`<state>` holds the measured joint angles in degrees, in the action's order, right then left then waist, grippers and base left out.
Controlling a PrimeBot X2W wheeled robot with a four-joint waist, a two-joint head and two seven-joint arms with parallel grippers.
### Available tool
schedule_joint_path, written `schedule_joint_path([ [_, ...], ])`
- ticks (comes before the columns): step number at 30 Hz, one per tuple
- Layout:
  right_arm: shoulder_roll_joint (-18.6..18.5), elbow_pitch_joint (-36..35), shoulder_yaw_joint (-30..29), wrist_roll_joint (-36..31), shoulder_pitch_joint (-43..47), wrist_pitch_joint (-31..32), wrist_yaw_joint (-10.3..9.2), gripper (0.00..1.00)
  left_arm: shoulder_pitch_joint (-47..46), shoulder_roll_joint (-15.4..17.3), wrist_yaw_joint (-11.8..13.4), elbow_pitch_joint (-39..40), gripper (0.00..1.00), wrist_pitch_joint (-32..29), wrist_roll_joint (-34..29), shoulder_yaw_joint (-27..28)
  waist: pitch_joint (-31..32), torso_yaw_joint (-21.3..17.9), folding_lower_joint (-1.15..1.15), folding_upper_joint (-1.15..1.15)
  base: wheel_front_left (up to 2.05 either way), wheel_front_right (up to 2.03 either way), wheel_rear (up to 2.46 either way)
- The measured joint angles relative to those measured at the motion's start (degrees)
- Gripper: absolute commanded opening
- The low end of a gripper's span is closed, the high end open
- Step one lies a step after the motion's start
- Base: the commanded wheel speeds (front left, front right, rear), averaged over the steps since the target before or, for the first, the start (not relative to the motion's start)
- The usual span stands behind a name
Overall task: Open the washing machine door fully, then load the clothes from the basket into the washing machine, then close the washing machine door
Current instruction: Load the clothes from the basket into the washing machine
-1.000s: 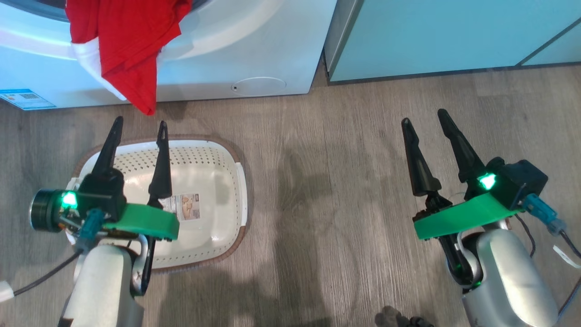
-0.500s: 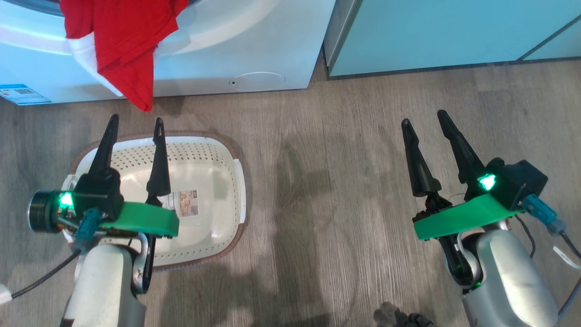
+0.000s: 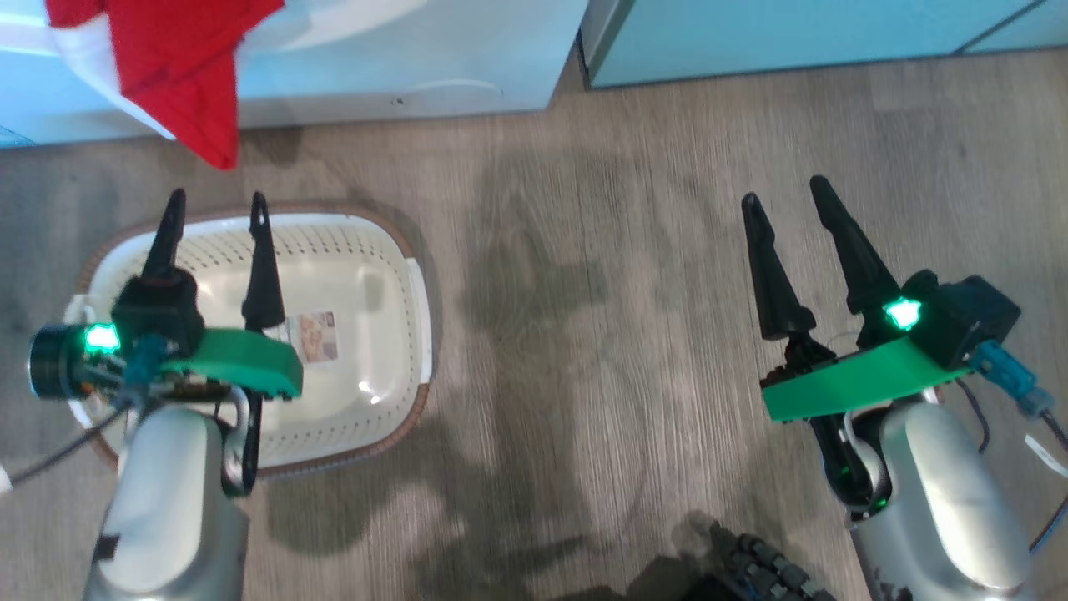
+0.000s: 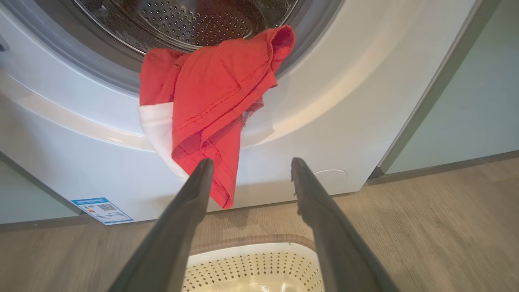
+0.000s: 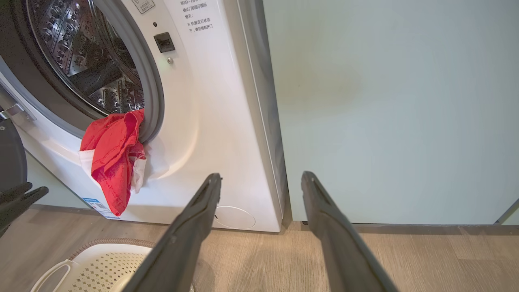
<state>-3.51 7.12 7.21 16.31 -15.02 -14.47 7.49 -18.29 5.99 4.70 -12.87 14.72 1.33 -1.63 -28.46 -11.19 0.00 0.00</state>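
**Left tool** (image 3: 215, 202): jaws wide, holding nothing. It hovers over the far end of the basket, fingers pointing at the machine front.

**Right tool** (image 3: 784, 192): jaws wide, holding nothing. It hangs above bare floor (image 3: 584, 292), well to the right of the left tool, facing the seam between machine and pale green cabinet (image 5: 385, 101).

**Basket** (image 3: 367, 250): directly beneath the left tool, on the floor. No cloth shows in it, only its label sticker.

**Clothes** (image 4: 211, 101): ahead of and above the left tool's fingertips. The red garment and white piece are draped over the lower lip of the drum mouth (image 4: 194, 20), and most of the cloth hangs down the white front of the washing machine (image 4: 344, 121).

**Washing machine door** (image 5: 9, 156): a dark curved edge beyond the left tool, apparently swung clear of the mouth.

**Step in hand**: loading, judged part done, since the load sits on the lip and not inside the drum.

**Next move calls for**: the left tool to rise, take or push the hanging cloth and carry it fully past the grey ring. Otherwise the door would likely close on fabric.
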Motion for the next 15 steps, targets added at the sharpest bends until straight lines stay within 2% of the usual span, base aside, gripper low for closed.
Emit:
schedule_joint_path([
  [6,0.1,-0.4,0.4,0.3,-1.3,0.0,0.0,1.0,-8.1,2.1,-0.5,-6.5,1.0,0.0,0.4,1.3,-4.6,-0.8,0.01,0.0,0.0,0.0,0.0],
  [15,0.3,-1.3,1.3,2.1,-4.5,0.0,0.0,1.0,-22.1,4.8,0.1,-14.3,1.0,0.0,0.1,2.7,-10.0,-2.9,0.01,0.0,0.0,0.0,0.0],
])
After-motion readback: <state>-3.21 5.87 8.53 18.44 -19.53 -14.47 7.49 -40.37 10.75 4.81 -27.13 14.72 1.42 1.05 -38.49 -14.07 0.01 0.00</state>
